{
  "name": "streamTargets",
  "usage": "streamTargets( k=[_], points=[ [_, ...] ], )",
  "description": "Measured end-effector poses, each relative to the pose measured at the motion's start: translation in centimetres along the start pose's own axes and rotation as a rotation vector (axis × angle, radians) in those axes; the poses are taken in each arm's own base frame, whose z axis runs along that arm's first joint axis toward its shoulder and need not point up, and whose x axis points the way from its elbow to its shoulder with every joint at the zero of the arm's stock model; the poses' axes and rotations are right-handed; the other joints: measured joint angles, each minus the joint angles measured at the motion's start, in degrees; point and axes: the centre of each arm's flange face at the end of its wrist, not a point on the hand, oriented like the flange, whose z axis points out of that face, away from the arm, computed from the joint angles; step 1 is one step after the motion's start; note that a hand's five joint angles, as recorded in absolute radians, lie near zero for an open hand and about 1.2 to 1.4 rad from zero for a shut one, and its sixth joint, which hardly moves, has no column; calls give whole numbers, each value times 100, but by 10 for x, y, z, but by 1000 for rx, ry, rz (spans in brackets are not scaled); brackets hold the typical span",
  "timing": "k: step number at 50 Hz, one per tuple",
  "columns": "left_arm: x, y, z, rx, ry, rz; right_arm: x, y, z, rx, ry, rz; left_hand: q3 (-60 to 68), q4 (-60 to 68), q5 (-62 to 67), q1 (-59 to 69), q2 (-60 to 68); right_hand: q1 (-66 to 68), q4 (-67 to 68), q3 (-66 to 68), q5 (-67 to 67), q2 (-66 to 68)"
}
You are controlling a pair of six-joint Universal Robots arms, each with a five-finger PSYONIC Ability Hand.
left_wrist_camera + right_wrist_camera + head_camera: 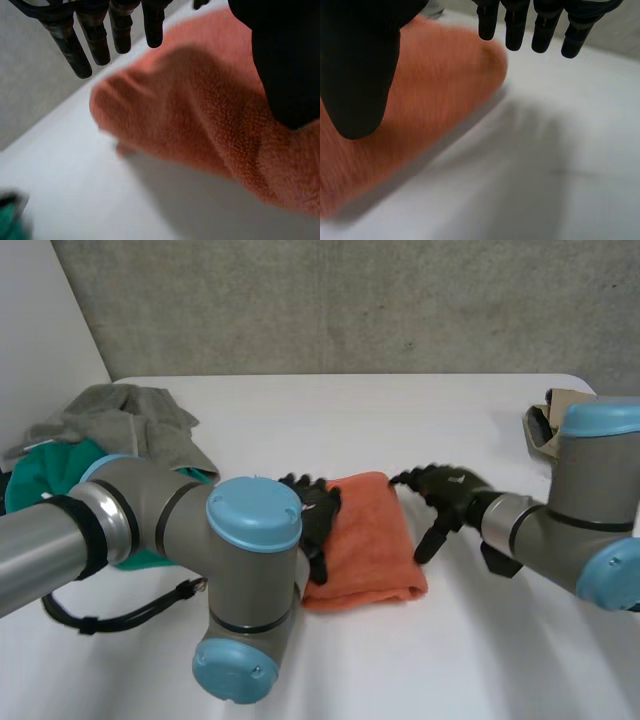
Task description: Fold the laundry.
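The big white table point(400, 410) holds everything. The biggest thing on it is a heap of clothes point(120, 420), grey on top with green cloth point(50, 475) under it, well to the left of the orange towel point(370, 540). That heap looks bunched up and not folded, so I think most of the job is not done yet.

The orange towel lies in the middle of the table, between the two hands. It is folded into a thick, tidy strip with soft round edges, so this one piece looks done or nearly done. It may need one more fold to make it smaller, but I cannot be sure.

The left hand point(318, 512) is at the towel's left edge. Its fingers point(95, 45) are straight and a little spread, and they hang just over the towel. It pinches nothing.

The right hand point(450, 492) is just beside the towel's right edge. I cannot tell if it touches the cloth. Its fingers point(515, 30) are loose and apart, and it holds nothing.

Far to the right of the towel sits a small tan thing point(545, 425), and I cannot tell what it is.

Nothing lies between the towel and the heap, so the way to the next piece looks free. The towel may have to go somewhere first, to make room for folding
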Motion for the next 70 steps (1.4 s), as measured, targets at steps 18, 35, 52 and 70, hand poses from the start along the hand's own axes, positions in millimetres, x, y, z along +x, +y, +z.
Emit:
streamTargets(
  k=[18, 35, 52, 70],
  points=[
    [-29, -51, -18, 136, 9, -39, -21, -25, -18, 78, 115, -304, 0, 0, -8, 0, 0, -141, 0, 0, 0, 0],
    [-49, -132, -52, 446, 377, -55, -109, 35, -62, 183, -45, -454, 0, -20, -71, 0, 0, -141, 0, 0, 0, 0],
    [-36, -125, -57, 411, 499, -66, -109, 64, -13, 259, -2, -621, 0, -20, -71, 0, 0, -141, 0, 0, 0, 0],
    [-40, -125, -56, 411, 488, -69, -105, 46, 2, 322, 22, -636, 0, -20, -71, 0, 0, 968, 1037, 1036, 892, 940]
  ],
)
